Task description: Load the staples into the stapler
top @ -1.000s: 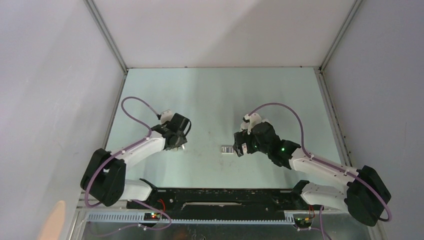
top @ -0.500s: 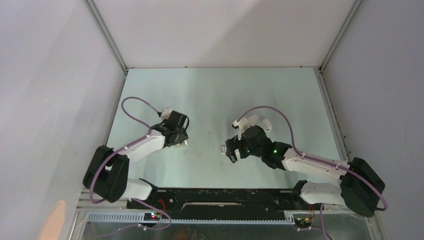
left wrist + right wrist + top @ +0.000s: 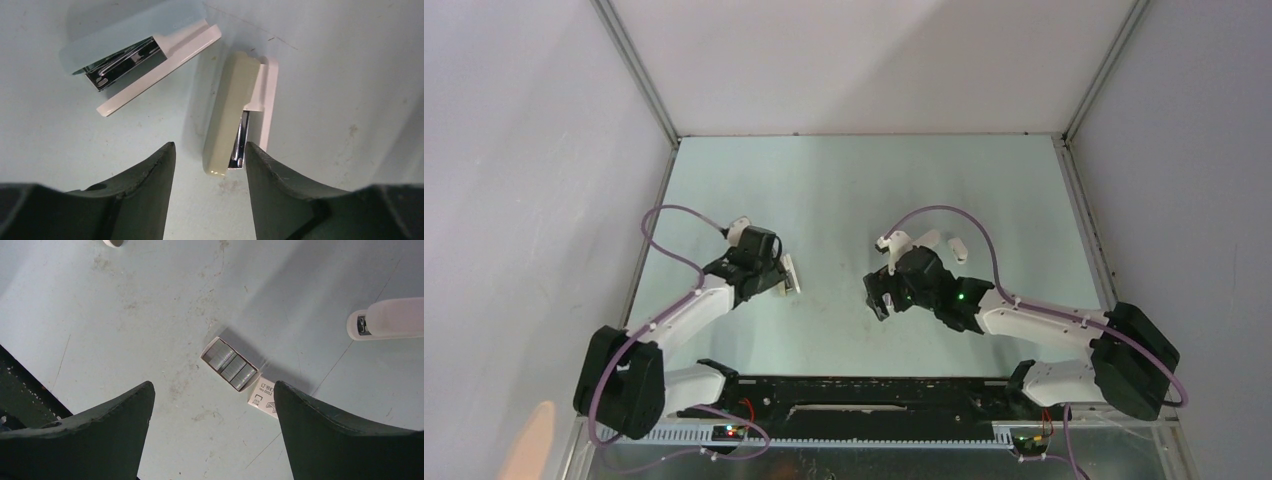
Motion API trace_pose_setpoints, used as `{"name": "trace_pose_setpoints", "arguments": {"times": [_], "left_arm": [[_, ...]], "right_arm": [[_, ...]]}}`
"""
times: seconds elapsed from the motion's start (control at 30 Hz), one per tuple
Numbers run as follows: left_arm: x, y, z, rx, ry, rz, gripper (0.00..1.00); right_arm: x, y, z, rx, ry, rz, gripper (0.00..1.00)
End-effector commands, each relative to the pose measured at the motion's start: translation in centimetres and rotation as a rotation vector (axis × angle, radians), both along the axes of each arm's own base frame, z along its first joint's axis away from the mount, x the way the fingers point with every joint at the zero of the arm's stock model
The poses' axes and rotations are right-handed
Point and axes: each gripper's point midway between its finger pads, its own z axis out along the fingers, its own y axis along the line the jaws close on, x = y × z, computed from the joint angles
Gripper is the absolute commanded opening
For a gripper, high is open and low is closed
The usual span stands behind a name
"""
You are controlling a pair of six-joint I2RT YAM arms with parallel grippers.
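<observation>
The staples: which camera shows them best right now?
The right wrist view: the staples lie in plain sight in their open tray, just ahead of the open right gripper. In the top external view that gripper hides them. The left wrist view shows only two staplers.

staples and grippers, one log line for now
left gripper: open above cream stapler | right gripper: open above staples | staples: not yet loaded

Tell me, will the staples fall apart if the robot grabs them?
Maybe. The staples lie as several separate grey blocks side by side, so they could split instead of lifting together. They look like smooth metal, so probably stiff, yet slippery for the right gripper.
</observation>
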Motion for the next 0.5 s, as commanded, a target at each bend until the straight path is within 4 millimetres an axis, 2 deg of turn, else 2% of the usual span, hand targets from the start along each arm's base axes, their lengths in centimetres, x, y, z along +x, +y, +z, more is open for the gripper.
{"name": "trace_pose_setpoints", "arguments": {"times": [0.0, 0.27, 0.47], "left_arm": [[0.9, -1.1, -1.3, -0.019, 0.01, -0.079, 0.56], [1.5, -1.9, -3.4, -0.037, 0.041, -0.107, 0.54], [1.0, -2.8, -4.6, -0.083, 0.069, -0.135, 0.43]], "right_arm": [[1.0, 1.3, 1.6, 0.022, -0.034, -0.024, 0.91], [1.0, 2.9, 1.3, 0.016, -0.031, -0.005, 0.9], [1.6, 6.1, 1.8, 0.05, -0.084, 0.047, 0.89]]}}
